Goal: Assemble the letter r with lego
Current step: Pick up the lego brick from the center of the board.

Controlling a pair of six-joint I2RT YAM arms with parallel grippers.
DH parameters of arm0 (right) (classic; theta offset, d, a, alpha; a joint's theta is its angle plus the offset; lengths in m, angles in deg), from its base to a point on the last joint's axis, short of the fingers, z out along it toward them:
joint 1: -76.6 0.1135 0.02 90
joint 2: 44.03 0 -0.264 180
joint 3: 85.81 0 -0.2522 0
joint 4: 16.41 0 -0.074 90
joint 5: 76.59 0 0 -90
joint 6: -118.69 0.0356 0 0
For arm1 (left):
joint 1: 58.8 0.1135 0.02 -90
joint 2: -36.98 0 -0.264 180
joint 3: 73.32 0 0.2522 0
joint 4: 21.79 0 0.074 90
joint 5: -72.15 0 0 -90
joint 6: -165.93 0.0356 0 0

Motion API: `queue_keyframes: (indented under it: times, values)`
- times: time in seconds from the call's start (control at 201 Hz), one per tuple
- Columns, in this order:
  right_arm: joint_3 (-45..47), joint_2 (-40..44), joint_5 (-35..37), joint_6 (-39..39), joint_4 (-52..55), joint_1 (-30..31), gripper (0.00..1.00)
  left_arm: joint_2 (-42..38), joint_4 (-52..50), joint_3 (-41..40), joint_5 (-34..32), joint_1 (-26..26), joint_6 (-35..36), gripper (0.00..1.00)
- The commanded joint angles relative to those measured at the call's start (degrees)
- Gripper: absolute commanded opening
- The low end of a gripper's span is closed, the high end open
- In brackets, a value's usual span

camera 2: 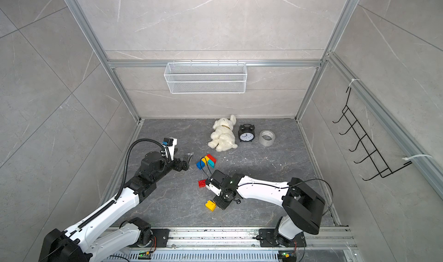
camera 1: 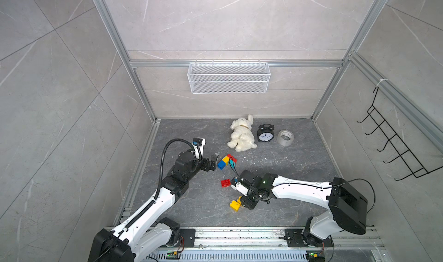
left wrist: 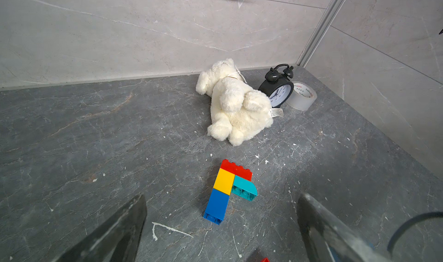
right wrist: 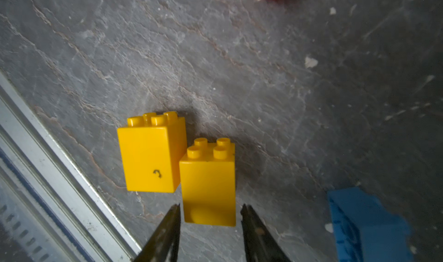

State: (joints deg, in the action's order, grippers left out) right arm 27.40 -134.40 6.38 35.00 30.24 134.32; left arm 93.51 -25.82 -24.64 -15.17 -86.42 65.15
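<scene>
At the bottom of both top views the metal rail carries the two arm bases. Just above it, low in the centre of the frame, the right claw points down at the dark tabletop. In the right wrist view its jaws stand on either side of one yellow brick. A thin sliver of tabletop shows on each side, so we read the claw as partly open and holding nothing. A second yellow brick lies close against the first, toward the left of that frame. A loose blue brick sits blurred in the lower right corner there. In a top view a loose red brick rests left of the right wrist, apart from the yellow ones.

Farther up, near the centre of the frame, four joined bricks lie flat. A blue brick and a yellow middle brick form a line. A red brick runs across the end, and a curved teal brick sits beneath it. The left claw hangs just left of them, spread wide and empty, touching none.

Beyond, near the back wall, we see a white plush toy, a black alarm clock and a tape roll in a row. A wire basket hangs above them.
</scene>
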Motion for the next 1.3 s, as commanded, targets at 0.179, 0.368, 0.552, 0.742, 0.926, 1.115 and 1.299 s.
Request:
queue_keyframes:
  times: [0.179, 0.368, 0.552, 0.742, 0.926, 1.115, 1.299]
  values:
    - [-3.70, -4.55, 2.08, 0.16, 1.17, 0.91, 0.45, -2.83, 1.95, -0.62, -1.57, 0.87, -2.14, 0.99]
    - [-4.28, -3.96, 4.92, 0.16, 0.46, 1.08, 0.26, -1.62, -2.60, 0.59, 1.23, 5.45, -8.46, 0.99]
    - [-3.84, 3.65, 10.43, -1.90, 0.25, 1.08, 0.23, 0.48, -3.56, 0.66, 11.90, 13.90, -16.46, 0.94]
    - [-2.29, 14.99, 16.03, -9.03, -3.89, 1.00, 0.23, 6.96, -8.31, 6.18, 33.73, 15.68, -14.60, 0.88]
    - [-1.06, 20.35, 17.71, -16.14, -8.61, 0.75, 0.23, 9.16, -10.39, 7.86, 42.07, 13.37, -16.99, 0.79]
    - [-2.20, 19.93, 15.41, -20.01, -9.23, -1.16, 0.22, 9.53, -25.05, 15.18, 39.57, 3.00, -6.55, 0.78]
    - [-3.12, 19.78, 11.28, -19.62, -10.54, -3.29, 0.22, 8.90, -21.94, 13.44, 45.43, -0.09, -6.64, 0.77]
